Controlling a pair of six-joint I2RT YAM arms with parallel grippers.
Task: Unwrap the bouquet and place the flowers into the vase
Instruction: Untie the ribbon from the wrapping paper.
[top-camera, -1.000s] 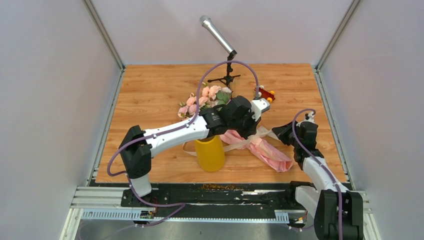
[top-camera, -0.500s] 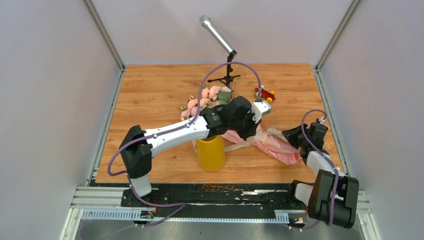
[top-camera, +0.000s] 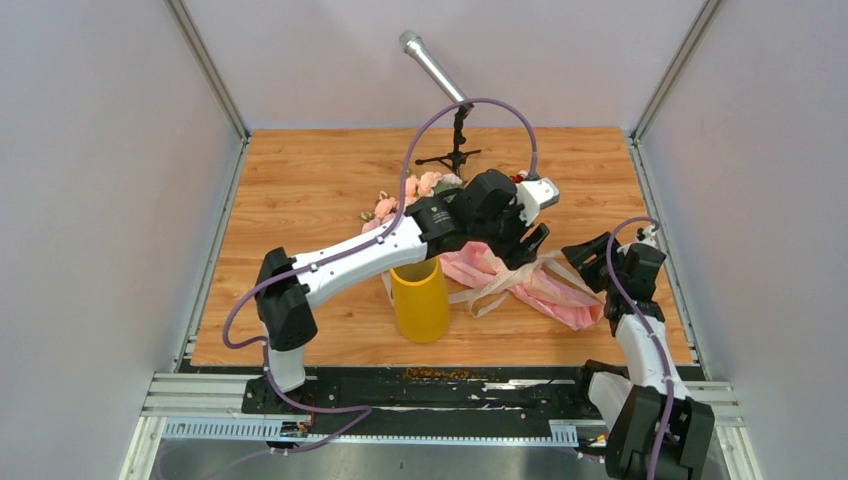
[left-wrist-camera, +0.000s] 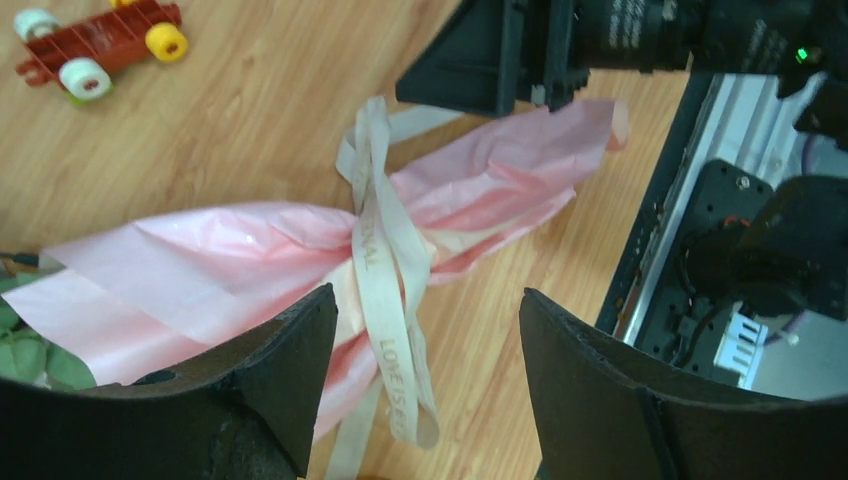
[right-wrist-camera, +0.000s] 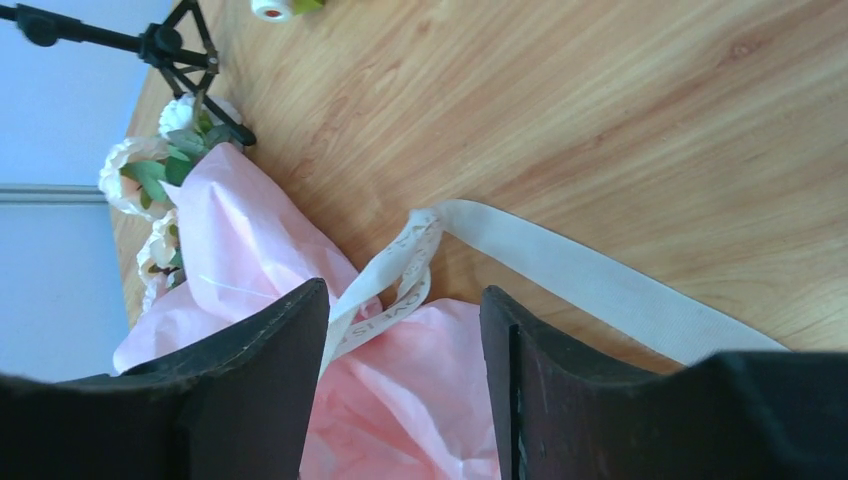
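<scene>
Left hand stands wide open above the bouquet, gripping nothing. Its two dark fingers fill the lower corners of the wrist view, and the pink paper and the knotted beige ribbon show in the gap between them. Seen from overhead, this hand sits just right of centre, at the end of the left arm, which reaches up from the lower left of the frame and crosses above the mouth of the vase.

Right hand is open too, with nothing held. Its jaws are parted over the paper's narrow end, and a loop of ribbon lies between them while a flat tail of it runs off to the right across the wood. From overhead it sits at the right of the frame, near the tip of the paper.

The bouquet lies flat on the tabletop, still wrapped and tied. It runs from the flowers at upper left of centre, partly hidden behind the left arm, down to the paper's tail at lower right. The yellow vase stands upright at lower centre, just left of the paper, with no stems in it that I can see.

A small red toy car with yellow and white wheels sits in the upper left of the left wrist view, apart from the bouquet. A microphone stand stands at top centre, just beyond the roses.
</scene>
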